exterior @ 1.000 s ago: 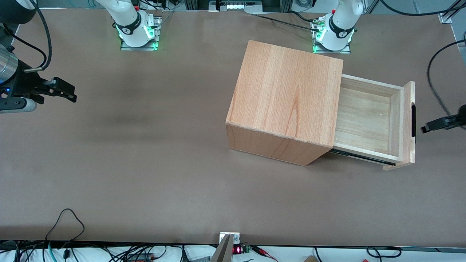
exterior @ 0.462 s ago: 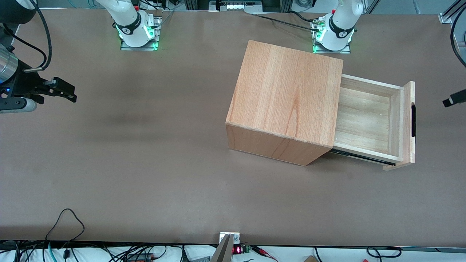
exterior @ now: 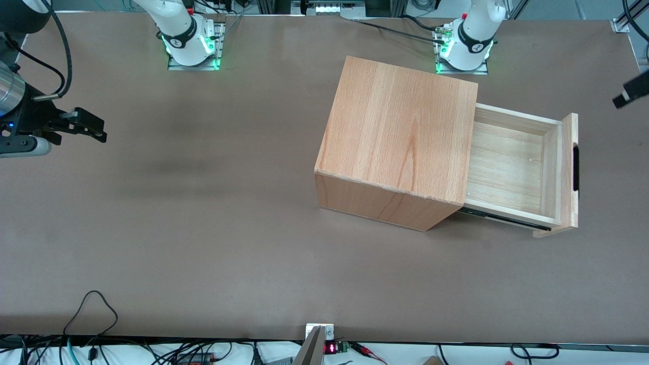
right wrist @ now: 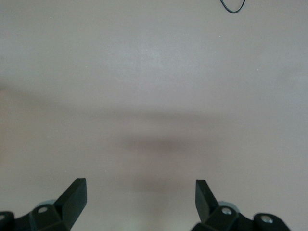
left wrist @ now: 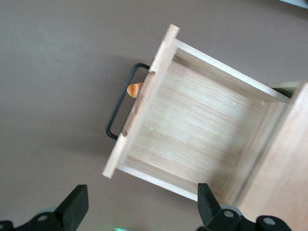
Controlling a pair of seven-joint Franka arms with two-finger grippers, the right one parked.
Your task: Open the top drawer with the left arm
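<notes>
The top drawer [exterior: 509, 165] stands pulled well out of the wooden cabinet [exterior: 400, 126], its pale plank floor bare. Its black bar handle [exterior: 575, 167] runs along the taller front panel, toward the working arm's end of the table. My left gripper [exterior: 622, 97] hovers apart from the drawer at that end of the table, farther from the front camera than the handle. In the left wrist view it looks down on the drawer [left wrist: 192, 130], the handle [left wrist: 118, 110] and the cabinet [left wrist: 291, 159]. The gripper [left wrist: 142, 211] is open, with nothing between its fingers [left wrist: 76, 206].
Two arm bases with green lights [exterior: 464, 48] [exterior: 190, 43] are bolted at the table edge farthest from the front camera. Cables [exterior: 94, 314] trail over the edge nearest the front camera. Brown tabletop [exterior: 228, 203] stretches from the cabinet toward the parked arm's end.
My left gripper has drawn back from in front of the handle and moved away from the front camera. The drawer has stayed open and has not moved.
</notes>
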